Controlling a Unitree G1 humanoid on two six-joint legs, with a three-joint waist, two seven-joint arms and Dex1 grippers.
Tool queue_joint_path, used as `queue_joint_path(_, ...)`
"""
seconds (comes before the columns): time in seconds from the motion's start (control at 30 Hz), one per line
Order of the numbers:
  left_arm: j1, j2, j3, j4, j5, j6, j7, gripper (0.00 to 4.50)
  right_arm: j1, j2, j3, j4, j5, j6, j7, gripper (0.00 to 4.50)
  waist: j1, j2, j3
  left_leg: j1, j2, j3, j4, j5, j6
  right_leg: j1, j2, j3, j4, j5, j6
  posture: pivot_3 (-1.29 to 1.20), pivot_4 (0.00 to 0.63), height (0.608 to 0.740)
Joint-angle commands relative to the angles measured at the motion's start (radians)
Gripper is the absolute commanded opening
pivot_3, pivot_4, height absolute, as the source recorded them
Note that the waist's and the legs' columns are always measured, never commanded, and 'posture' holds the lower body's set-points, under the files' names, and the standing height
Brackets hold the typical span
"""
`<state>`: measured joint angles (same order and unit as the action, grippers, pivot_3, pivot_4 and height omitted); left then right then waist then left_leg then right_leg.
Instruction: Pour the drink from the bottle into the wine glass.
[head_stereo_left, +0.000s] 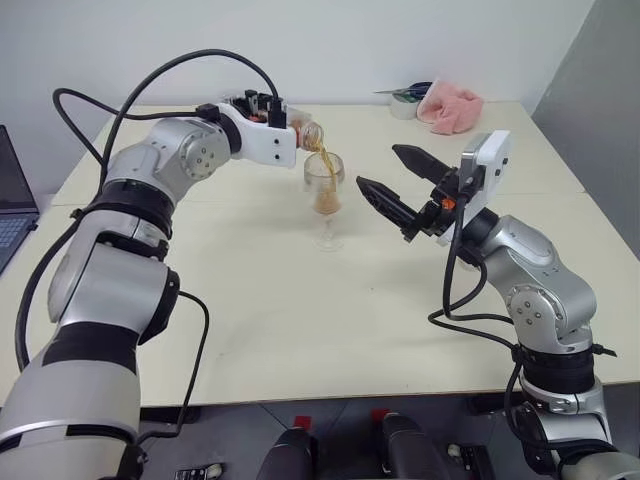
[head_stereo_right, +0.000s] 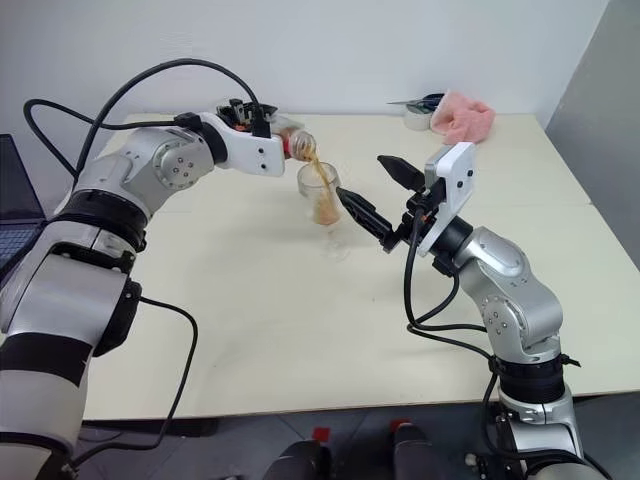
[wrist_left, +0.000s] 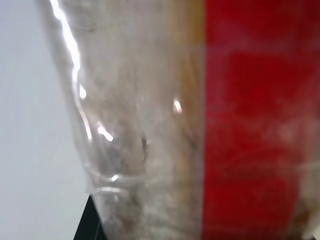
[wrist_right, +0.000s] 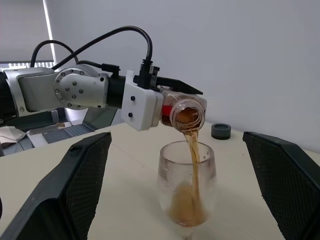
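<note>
My left gripper (head_stereo_left: 288, 124) is shut on the bottle (head_stereo_left: 309, 135), which it holds tipped on its side with the open mouth over the wine glass (head_stereo_left: 324, 186). A thin amber stream of the drink (wrist_right: 192, 150) falls from the bottle (wrist_right: 186, 111) into the glass bowl, where some liquid has pooled (head_stereo_left: 325, 202). The glass stands upright on the table near its middle. The left wrist view looks closely at the bottle's clear wall and red label (wrist_left: 250, 125). My right gripper (head_stereo_left: 378, 167) is open, level with the glass and a short way to its right, touching nothing.
A cream table (head_stereo_left: 300, 330) holds a pink cloth (head_stereo_left: 450, 108) and a tape roll (head_stereo_left: 405, 104) at the far right. A laptop (head_stereo_left: 12, 205) sits at the left edge. A small dark round object (wrist_right: 220, 131) lies behind the glass.
</note>
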<state>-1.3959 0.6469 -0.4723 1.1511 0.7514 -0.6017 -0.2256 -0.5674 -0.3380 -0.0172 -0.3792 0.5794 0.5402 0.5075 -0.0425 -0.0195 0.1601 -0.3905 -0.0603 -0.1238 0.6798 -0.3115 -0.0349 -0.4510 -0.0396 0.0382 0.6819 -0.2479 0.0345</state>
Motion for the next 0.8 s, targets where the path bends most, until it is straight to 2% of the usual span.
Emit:
queue_joint_path(0.03,-0.051,0.023,0.001,-0.004,0.003,-0.010,0.028,1.59,-0.013,-0.001,-0.017,-0.024,0.009,-0.010,0.000,4.50,0.000,0.000,0.000,0.000,0.000,0.000,0.000,0.000,0.000,0.000,0.000,0.000,0.000,0.000,0.000,0.00,0.150,0.740)
queue_joint_path(0.8,-0.074,0.034,-0.026,0.012,0.020,-0.022,0.034,1.59,-0.004,0.005,-0.018,-0.009,0.001,-0.026,0.011,4.50,-0.002,0.000,0.000,0.000,0.000,0.000,0.000,0.000,0.000,0.000,0.000,0.000,0.000,0.000,0.000,0.00,0.150,0.740)
